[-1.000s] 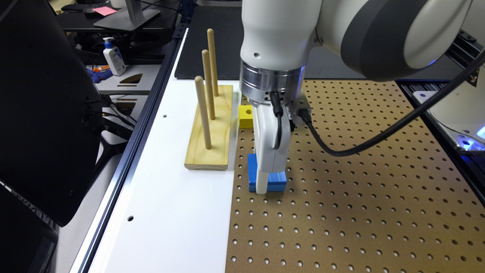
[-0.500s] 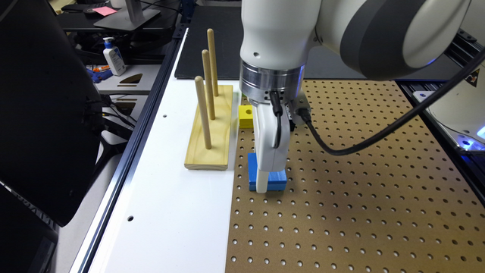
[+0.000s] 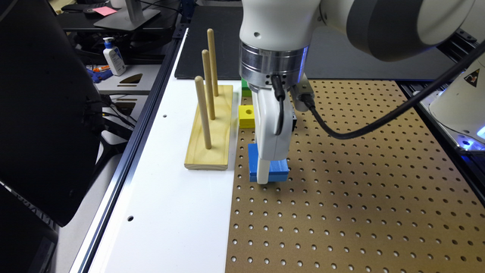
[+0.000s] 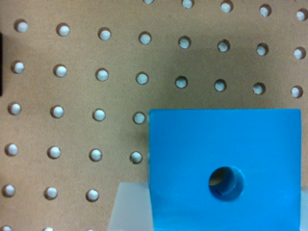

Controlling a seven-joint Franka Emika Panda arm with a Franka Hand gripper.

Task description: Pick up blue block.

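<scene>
The tool (image 3: 262,172) is standing low around the blue block (image 3: 277,169), one finger (image 4: 131,207) touching its side, so it seems to be gripping it. The block is resting on the counter (image 3: 341,212), near its white edge strip; lifting is not yet done.

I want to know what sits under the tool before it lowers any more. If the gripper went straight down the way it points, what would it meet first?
The gripper already straddles the blue block, one finger against its side. Going straight down, the fingertips would likely meet the pegboard first; how much gap remains is unclear.
</scene>
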